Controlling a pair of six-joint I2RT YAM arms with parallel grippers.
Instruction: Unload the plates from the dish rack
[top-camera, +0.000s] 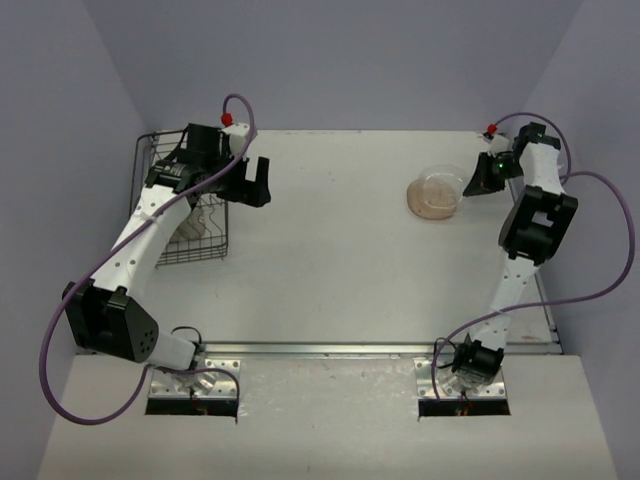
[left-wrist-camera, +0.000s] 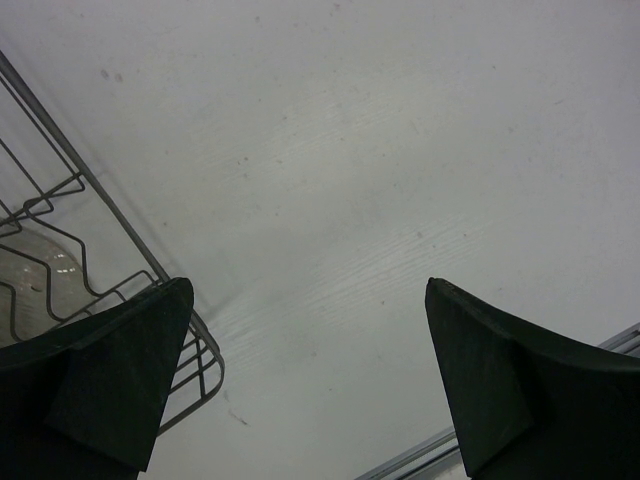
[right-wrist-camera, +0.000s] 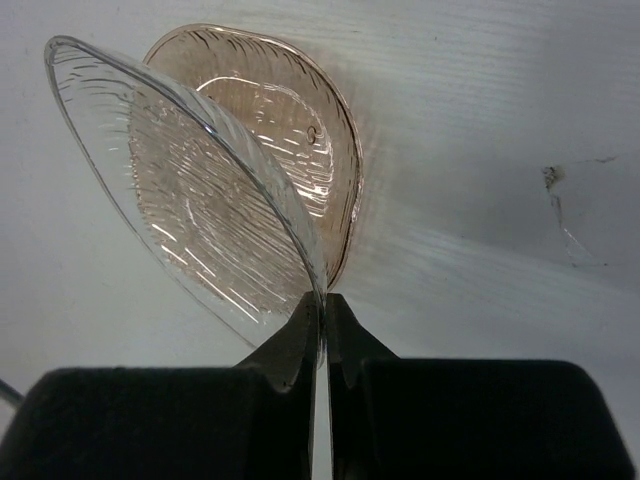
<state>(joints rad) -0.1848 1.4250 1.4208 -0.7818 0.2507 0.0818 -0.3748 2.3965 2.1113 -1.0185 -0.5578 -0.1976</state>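
The black wire dish rack (top-camera: 165, 215) stands at the table's left edge; its corner shows in the left wrist view (left-wrist-camera: 95, 195). One pale plate (top-camera: 203, 221) stands inside it, seen dimly through the wires in the left wrist view (left-wrist-camera: 40, 270). My left gripper (top-camera: 260, 183) is open and empty, just right of the rack, above bare table (left-wrist-camera: 310, 370). My right gripper (top-camera: 470, 180) is shut on the rim of a see-through plate (right-wrist-camera: 190, 190), held tilted over a beige-pink plate (right-wrist-camera: 300, 100) that lies on the table (top-camera: 425, 205).
The table's metal front edge (left-wrist-camera: 440, 445) runs near the arm bases. The left arm reaches over the rack's near side. A small crack mark (right-wrist-camera: 560, 200) is on the tabletop behind the plates.
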